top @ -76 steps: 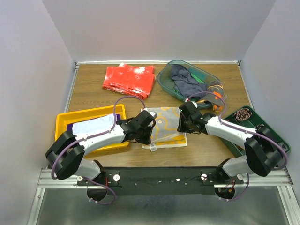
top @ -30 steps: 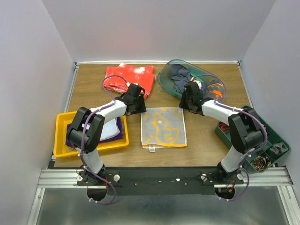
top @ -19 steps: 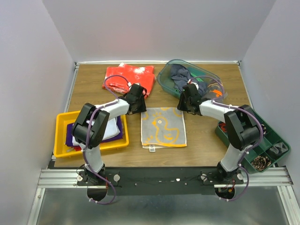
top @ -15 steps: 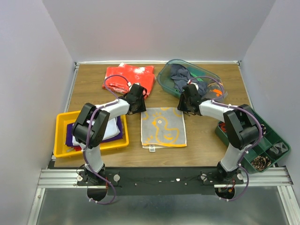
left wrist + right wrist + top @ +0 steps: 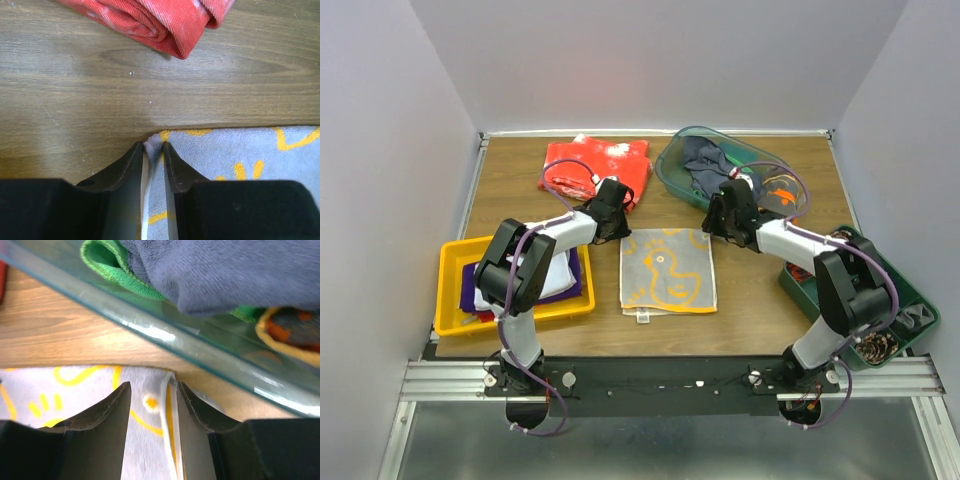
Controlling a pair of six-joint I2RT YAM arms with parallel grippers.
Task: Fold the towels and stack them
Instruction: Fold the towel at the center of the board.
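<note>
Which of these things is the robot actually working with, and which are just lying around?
Job: grey-and-yellow towel; towels in the clear bin; purple and white towels in the yellow tray.
Lying about: red cloth; green compartment tray.

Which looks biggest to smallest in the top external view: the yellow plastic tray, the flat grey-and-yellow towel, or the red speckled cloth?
1. yellow plastic tray, clearly the largest.
2-3. flat grey-and-yellow towel and red speckled cloth look about alike here, so they are not ranked against each other.
</note>
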